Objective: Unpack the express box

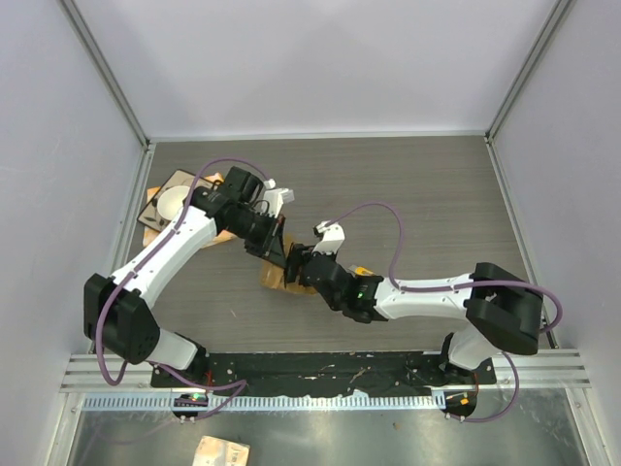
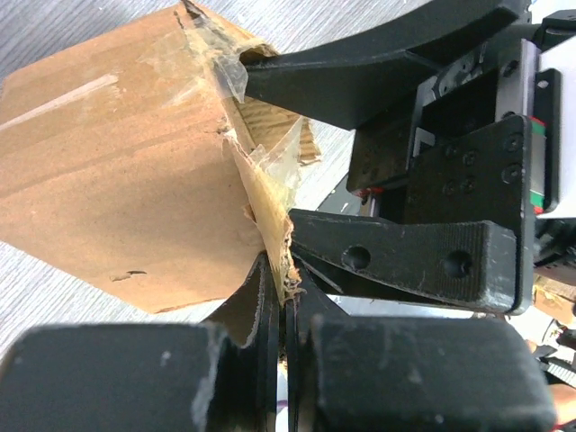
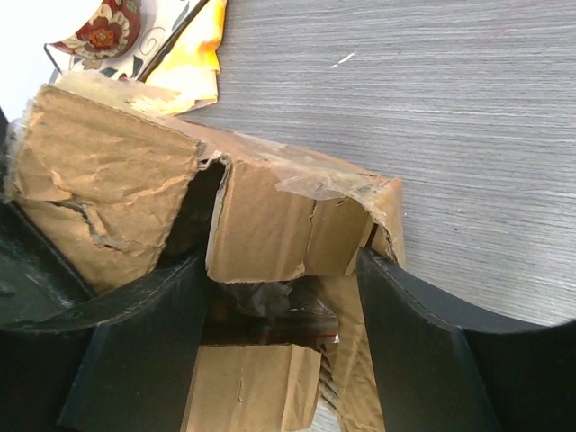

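Status: the express box [image 1: 270, 279] is held above the table [image 1: 417, 184] roughly mid-width, on the near half, with both my arms converged on it. My left gripper [image 2: 281, 310] is closed on the ragged edge of one torn flap, cardboard pinched between the two tips. From the left wrist camera the box body is up and to the left of that pinch, tilted, with loose tape hanging off its top corner. My right gripper [image 3: 283, 270] is spread wide at the box's open end. A creased flap fills the gap between the two fingers [image 3: 135, 351], and the rest of the box runs off to the upper left. In the left wrist view one right finger reaches in under the taped corner and the other lies along the lower edge, just beside my left tips. The top is torn open, and something dark in clear film [image 3: 270, 310] shows inside, low between the right fingers. The card with the white cup [image 1: 167, 206] lies far left, well apart from the box.
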Action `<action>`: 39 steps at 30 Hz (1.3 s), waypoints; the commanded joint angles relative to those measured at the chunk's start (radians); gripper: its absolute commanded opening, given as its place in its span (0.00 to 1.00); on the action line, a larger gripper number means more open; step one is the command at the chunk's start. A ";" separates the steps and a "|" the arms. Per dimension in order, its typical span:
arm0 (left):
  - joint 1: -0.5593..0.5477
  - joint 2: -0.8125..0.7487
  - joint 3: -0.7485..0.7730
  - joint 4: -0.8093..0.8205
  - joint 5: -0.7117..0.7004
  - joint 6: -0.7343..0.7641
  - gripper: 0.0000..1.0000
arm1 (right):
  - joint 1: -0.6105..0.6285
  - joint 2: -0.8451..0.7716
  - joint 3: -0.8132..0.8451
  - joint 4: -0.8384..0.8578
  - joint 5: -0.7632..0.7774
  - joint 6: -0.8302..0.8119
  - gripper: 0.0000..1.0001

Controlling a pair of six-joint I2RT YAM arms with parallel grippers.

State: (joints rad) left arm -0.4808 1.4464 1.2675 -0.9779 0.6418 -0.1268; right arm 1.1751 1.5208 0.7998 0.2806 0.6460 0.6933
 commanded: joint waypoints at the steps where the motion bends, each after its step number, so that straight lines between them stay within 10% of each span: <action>1: -0.016 -0.012 0.024 0.001 0.173 -0.014 0.00 | 0.000 0.030 -0.040 0.279 0.024 0.020 0.74; 13: -0.016 0.014 0.027 0.022 0.303 -0.034 0.00 | -0.008 0.259 0.033 0.527 -0.071 0.133 0.54; 24: -0.016 0.017 0.012 0.015 0.224 -0.016 0.00 | -0.032 0.199 -0.062 0.611 -0.106 0.124 0.01; 39: 0.037 0.094 0.039 0.038 -0.028 -0.079 0.00 | -0.014 -0.344 -0.350 0.408 -0.144 -0.009 0.01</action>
State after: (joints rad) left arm -0.4805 1.5211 1.2682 -0.9653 0.6933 -0.1787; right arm 1.1534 1.3041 0.4541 0.7029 0.5022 0.7383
